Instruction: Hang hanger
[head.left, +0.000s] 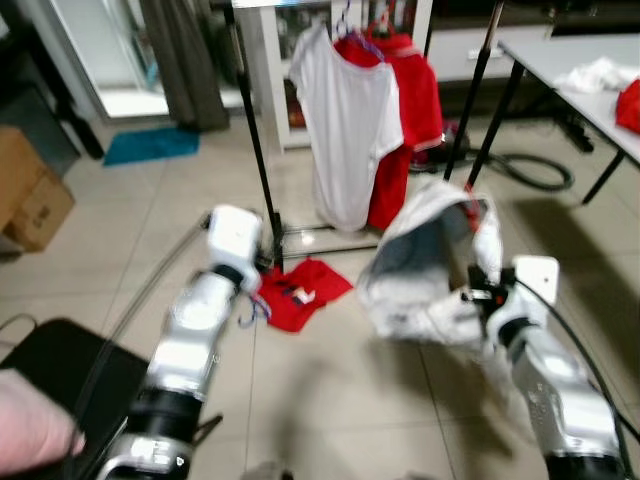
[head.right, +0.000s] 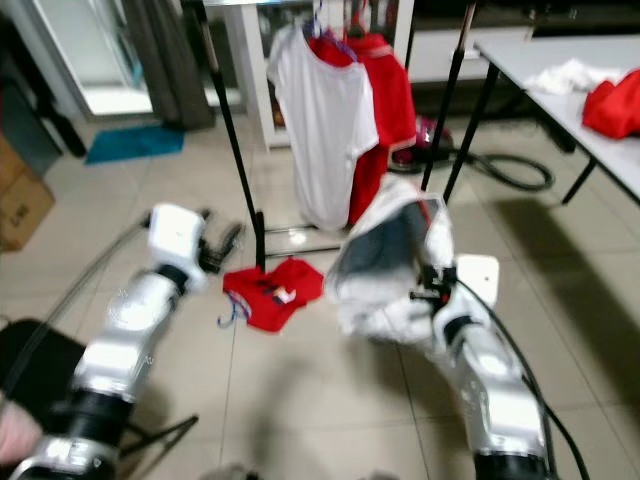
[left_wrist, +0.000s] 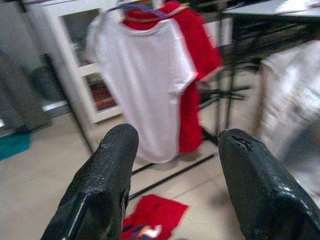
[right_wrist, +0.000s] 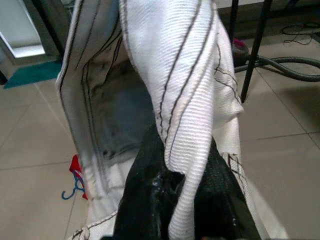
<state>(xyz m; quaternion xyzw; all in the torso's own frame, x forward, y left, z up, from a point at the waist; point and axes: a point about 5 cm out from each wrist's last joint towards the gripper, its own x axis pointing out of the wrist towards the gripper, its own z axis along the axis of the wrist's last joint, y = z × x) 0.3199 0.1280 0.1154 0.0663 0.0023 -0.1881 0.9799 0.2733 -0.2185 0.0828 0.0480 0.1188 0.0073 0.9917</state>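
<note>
A blue hanger (right_wrist: 73, 187) lies on the floor by red cloth (head.left: 298, 291); right hand (right_wrist: 180, 200) grips a white garment (right_wrist: 185, 90), left hand (left_wrist: 175, 165) gapes wide.

Layout before you: clothes rack ahead, table to your right

Two shirts (head.left: 345, 125) hang side by side on the rack (head.left: 262, 150); a garment (head.left: 300, 290) lies on the floor at the rack's foot, a hanger (right_wrist: 74, 186) just beside it; the right gripper (right_wrist: 172, 200) holds a white garment (head.left: 430, 255) in front of the rack, to your right; cloths (head.left: 610, 85) lie on the table (head.left: 560, 60); boxes (head.left: 30, 195) stand far left.
</note>
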